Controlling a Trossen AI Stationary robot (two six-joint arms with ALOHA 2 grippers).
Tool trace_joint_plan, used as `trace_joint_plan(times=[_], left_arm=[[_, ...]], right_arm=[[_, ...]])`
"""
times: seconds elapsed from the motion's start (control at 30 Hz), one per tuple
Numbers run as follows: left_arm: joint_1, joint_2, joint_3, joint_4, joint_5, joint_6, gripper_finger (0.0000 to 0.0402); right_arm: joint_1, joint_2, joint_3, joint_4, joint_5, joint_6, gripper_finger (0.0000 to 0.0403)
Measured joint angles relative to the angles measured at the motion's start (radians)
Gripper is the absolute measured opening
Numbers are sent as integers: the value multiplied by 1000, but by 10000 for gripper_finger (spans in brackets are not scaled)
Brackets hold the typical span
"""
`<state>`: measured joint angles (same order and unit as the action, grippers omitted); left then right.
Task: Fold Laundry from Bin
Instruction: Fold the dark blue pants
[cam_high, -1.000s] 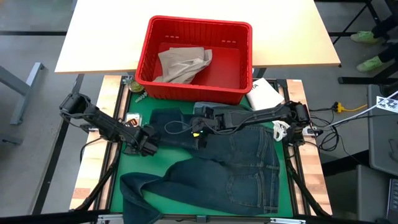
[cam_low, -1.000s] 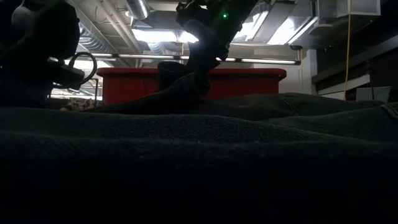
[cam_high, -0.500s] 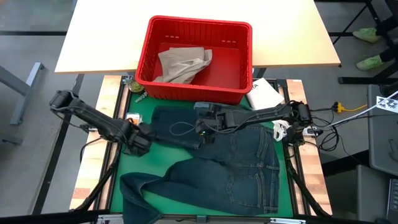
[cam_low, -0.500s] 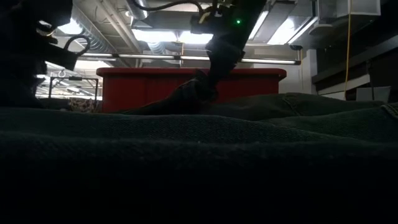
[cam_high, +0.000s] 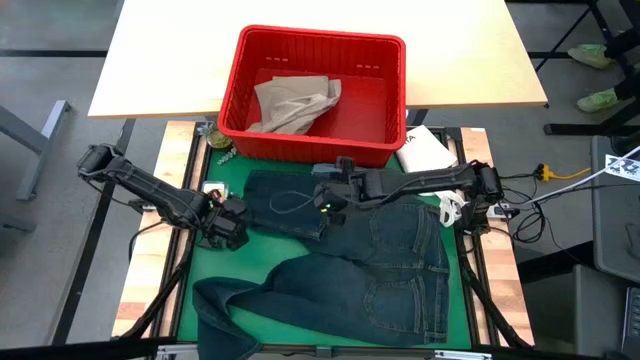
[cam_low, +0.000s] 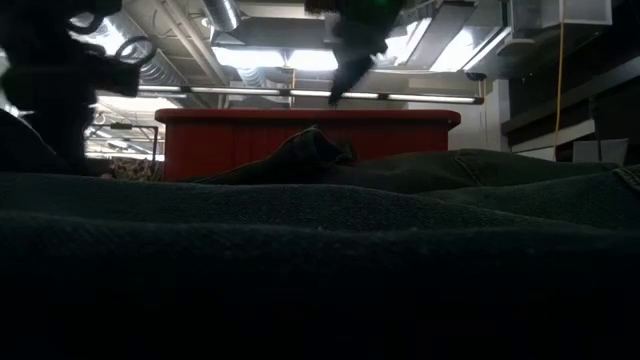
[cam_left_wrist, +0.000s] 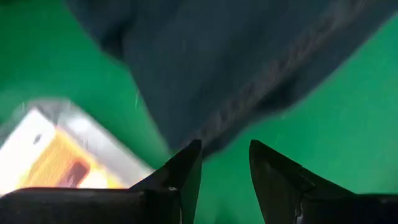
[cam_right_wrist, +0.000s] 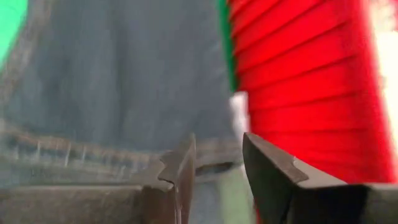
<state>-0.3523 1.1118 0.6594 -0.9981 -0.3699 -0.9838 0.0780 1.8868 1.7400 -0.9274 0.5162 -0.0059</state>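
Dark blue denim jeans (cam_high: 370, 260) lie spread on the green mat (cam_high: 205, 265), one leg reaching toward the near left corner. A small raised fold of the jeans (cam_low: 315, 150) stands up in front of the bin. The red bin (cam_high: 300, 150) stands at the far side with tan khaki trousers (cam_high: 290, 105) lying in it. My left gripper (cam_high: 232, 228) (cam_left_wrist: 224, 171) hovers open over the mat, just off the left edge of the jeans. My right gripper (cam_high: 322, 208) (cam_right_wrist: 217, 168) hangs open above the upper part of the jeans, near the bin's front wall.
A white flat packet (cam_high: 425, 152) lies right of the bin. A small orange-and-white box (cam_high: 212, 190) sits at the mat's left edge, close to my left gripper. Cables (cam_high: 500, 210) trail at the right edge. A person's shoes (cam_high: 600, 60) show on the floor far right.
My right gripper has risen from the raised fold of the jeans and now hangs clear above it; the fold stays standing. My left gripper has lifted a little and drawn slightly toward the table's left edge, off the jeans.
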Motion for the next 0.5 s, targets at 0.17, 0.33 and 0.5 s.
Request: trace_joint_plan(times=[0.17,0.33,0.5], left_arm=[[0,0,0,120,-146,1,128],[38,0,-3,229,-247,0,128],[159,0,-62,287,-198,1,128]], right_arm=[[0,-1,52,48,25,-1,133],[0,27,53,70,24,-3,133],[0,89,53,68,11,-3,133]])
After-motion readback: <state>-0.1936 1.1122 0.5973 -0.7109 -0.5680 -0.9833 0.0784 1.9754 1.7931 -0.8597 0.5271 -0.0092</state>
